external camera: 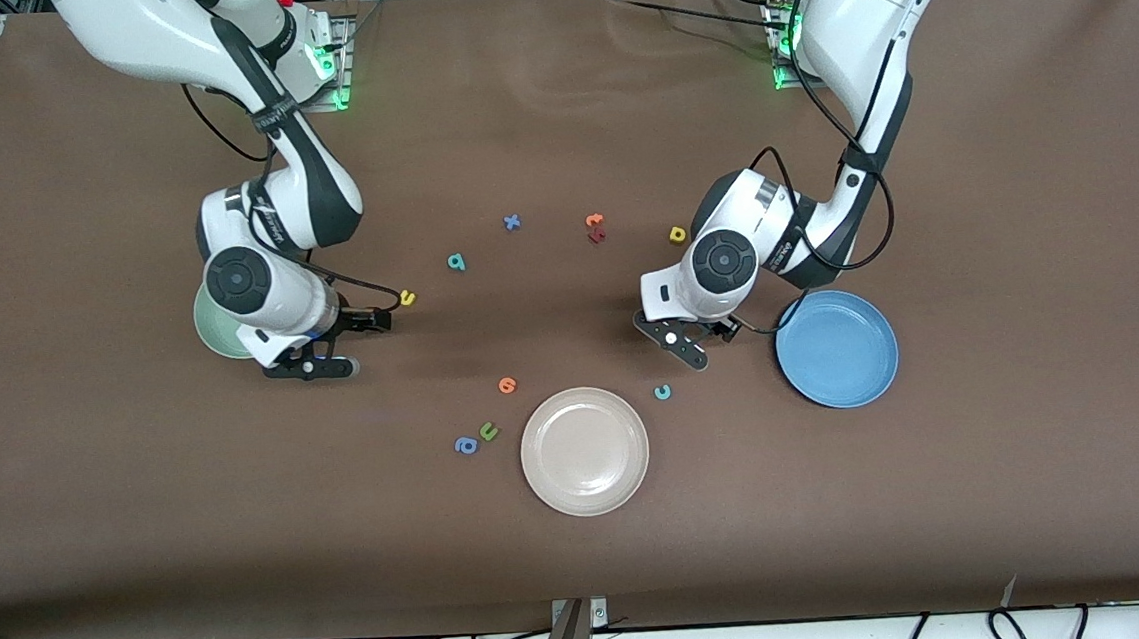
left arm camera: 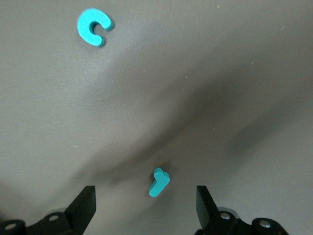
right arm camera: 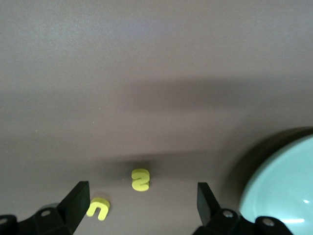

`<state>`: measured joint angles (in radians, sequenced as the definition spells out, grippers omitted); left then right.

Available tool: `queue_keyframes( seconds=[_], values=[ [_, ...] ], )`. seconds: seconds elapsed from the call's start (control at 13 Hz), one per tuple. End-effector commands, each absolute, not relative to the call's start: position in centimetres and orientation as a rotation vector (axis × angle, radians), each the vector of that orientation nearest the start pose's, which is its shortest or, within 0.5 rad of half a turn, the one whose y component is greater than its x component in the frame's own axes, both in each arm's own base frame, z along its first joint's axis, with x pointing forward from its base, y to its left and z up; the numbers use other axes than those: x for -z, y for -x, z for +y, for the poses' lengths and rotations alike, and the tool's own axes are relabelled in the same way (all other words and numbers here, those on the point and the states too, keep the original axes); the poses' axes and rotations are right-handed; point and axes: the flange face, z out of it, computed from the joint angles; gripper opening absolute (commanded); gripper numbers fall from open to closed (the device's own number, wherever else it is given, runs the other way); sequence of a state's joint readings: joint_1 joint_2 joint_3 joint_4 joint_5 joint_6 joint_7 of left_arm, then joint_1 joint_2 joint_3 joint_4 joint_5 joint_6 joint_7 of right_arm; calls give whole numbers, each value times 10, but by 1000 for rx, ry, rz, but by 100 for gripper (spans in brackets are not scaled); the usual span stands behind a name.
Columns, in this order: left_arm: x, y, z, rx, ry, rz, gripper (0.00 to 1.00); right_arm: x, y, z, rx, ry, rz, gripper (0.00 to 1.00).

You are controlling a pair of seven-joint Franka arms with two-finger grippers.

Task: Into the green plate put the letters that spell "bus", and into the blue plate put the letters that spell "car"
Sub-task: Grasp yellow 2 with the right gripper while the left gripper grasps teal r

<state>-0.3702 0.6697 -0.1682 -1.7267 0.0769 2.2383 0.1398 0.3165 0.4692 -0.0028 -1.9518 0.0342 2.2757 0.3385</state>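
Observation:
My left gripper [external camera: 674, 344] [left arm camera: 145, 208] stands open low over the table beside the blue plate [external camera: 837, 348]. A teal "r" [left arm camera: 158, 182] lies on the table between its fingers. The teal "c" [external camera: 663, 391] [left arm camera: 94, 27] lies a little nearer the front camera. My right gripper [external camera: 312, 370] [right arm camera: 142, 205] is open beside the green plate [external camera: 218, 334] [right arm camera: 286, 188]. A yellow "s" [right arm camera: 140, 179] lies between its fingers, and a yellow "u" [right arm camera: 98, 207] is close to one finger. The "r" and "s" are hidden in the front view. The teal "b" [external camera: 456, 261] and yellow "a" [external camera: 677, 235] lie farther back.
A cream plate [external camera: 585, 451] sits near the front, with an orange letter [external camera: 507, 385], a green "u" [external camera: 488, 430] and a blue letter [external camera: 465, 446] beside it. A blue "x" [external camera: 512, 222] and orange letters [external camera: 595, 225] lie mid-table.

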Motion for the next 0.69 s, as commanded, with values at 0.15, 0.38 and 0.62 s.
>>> queue_keyframes(
  seconds=[0.15,0.38,0.62],
  values=[
    [-175,-551,-323,-198,2927,1127,58,-199,-566,192,-229,3138,131,89],
    [-175,-548,-327,-200,2926,1126,29,-185,-561,198,-237,3134,175,85],
    [-175,-548,-327,-200,2926,1127,21,-177,-558,200,-260,3132,180,70]
  ],
)
